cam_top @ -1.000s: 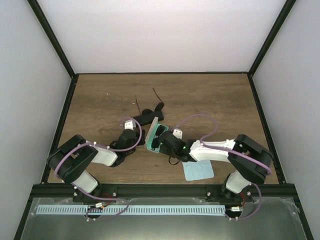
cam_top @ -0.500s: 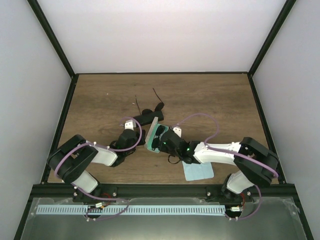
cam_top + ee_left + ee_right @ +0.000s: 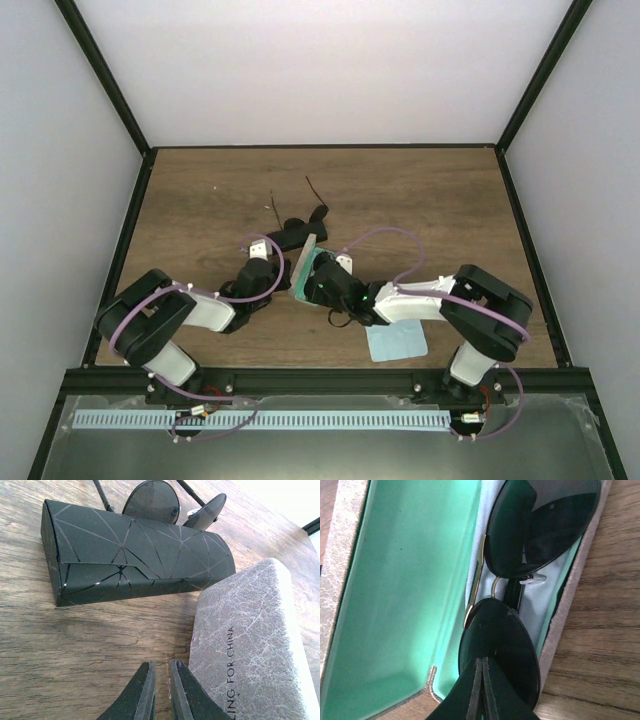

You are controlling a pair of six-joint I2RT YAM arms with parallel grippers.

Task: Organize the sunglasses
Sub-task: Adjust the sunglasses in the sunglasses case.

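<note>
Wooden table (image 3: 430,200); right arm (image 3: 420,300) bent leftward, fingers (image 3: 464,701) closed over sunglasses (image 3: 497,635).

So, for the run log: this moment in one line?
right gripper: shut, over sunglasses in open case | left gripper: slightly open, empty, beside its lid | second pair: behind black case

— What is carried by the brown wooden table (image 3: 450,200)?
— A black case (image 3: 135,555), closed and marked with thin angular lines, is laid near the middle. A pair of sunglasses (image 3: 152,502) is set just behind it, with the arms stretched toward the far edge.
— And beside that?
— A grey case (image 3: 250,645) is stood open just to its right, with green lining shown. A light blue cloth (image 3: 397,343) is spread flat near the front edge.
</note>
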